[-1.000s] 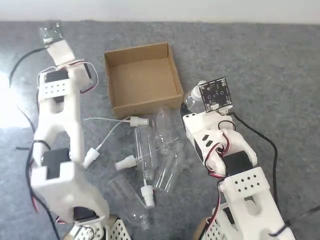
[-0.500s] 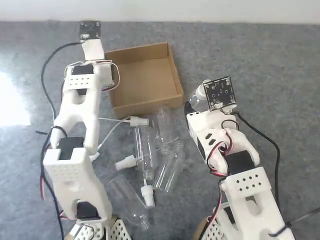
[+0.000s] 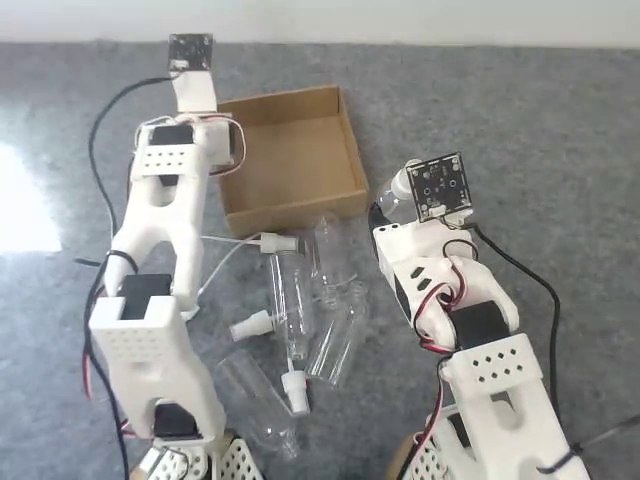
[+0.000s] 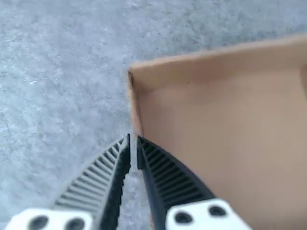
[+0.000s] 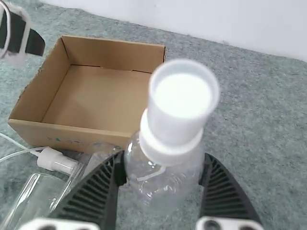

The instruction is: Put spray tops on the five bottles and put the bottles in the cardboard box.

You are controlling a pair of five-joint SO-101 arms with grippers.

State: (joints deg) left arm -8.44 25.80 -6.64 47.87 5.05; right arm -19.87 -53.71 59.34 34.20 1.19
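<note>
Nearest the arm bases, we note the loose bottles (image 3: 291, 295) lying flat in a heap on the grey table (image 3: 520, 120) between the two arms. We count four of them, clear and uncapped as far as we can tell. Loose white spray tops (image 3: 253, 325) with thin tubes lie among them.

Further out, the right gripper (image 5: 162, 165) holds one bottle (image 5: 153, 189) upright. Its jaws are spread only as wide as the bottle body and press on both sides of it. A white spray top (image 5: 180, 103) sits on this bottle's neck. From the high view the held bottle is just beside the near right corner of the cardboard box (image 3: 296, 212), outside it.

The box stands open-topped beyond the heap, and nothing shows inside it.

Farthest out, the left gripper (image 4: 133, 139) is at the box's left wall. Its jaws are almost closed, their tips against the wall and nothing between them.
</note>
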